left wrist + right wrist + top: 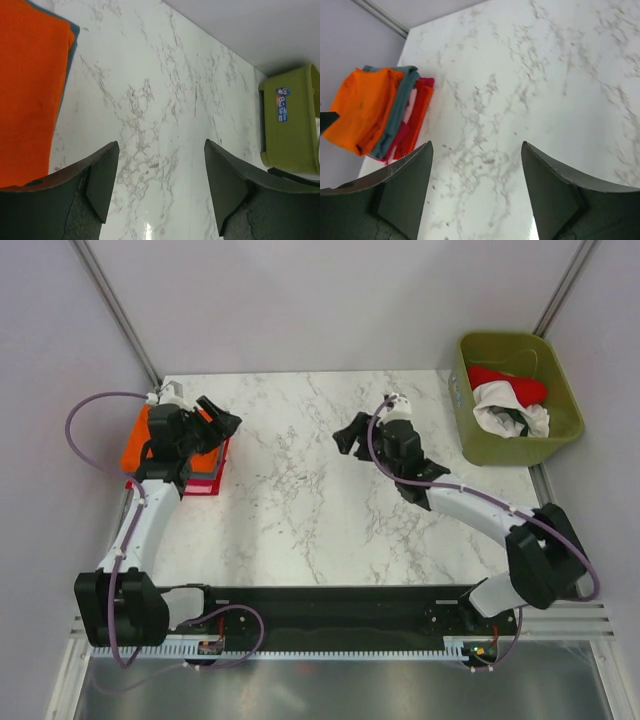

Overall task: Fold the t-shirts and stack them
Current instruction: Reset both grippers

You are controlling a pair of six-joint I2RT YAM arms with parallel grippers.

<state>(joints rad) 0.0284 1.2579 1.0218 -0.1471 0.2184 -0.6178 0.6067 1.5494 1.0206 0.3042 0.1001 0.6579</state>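
A stack of folded t-shirts (205, 462) lies at the table's left edge. An orange tee (362, 107) is on top, a grey-blue one (400, 107) under it, red ones (417, 115) at the bottom. My left gripper (222, 422) is open and empty just right of the stack; the orange tee fills the left of its wrist view (30, 85). My right gripper (350, 434) is open and empty above the bare middle of the table. A red tee (510, 386) and a white tee with dark print (510, 412) lie crumpled in the olive-green bin (468, 435).
The bin stands on the table's back right corner and shows at the right of the left wrist view (290, 125). The marble table (300, 510) runs between the stack and the bin. Grey walls close in behind and on both sides.
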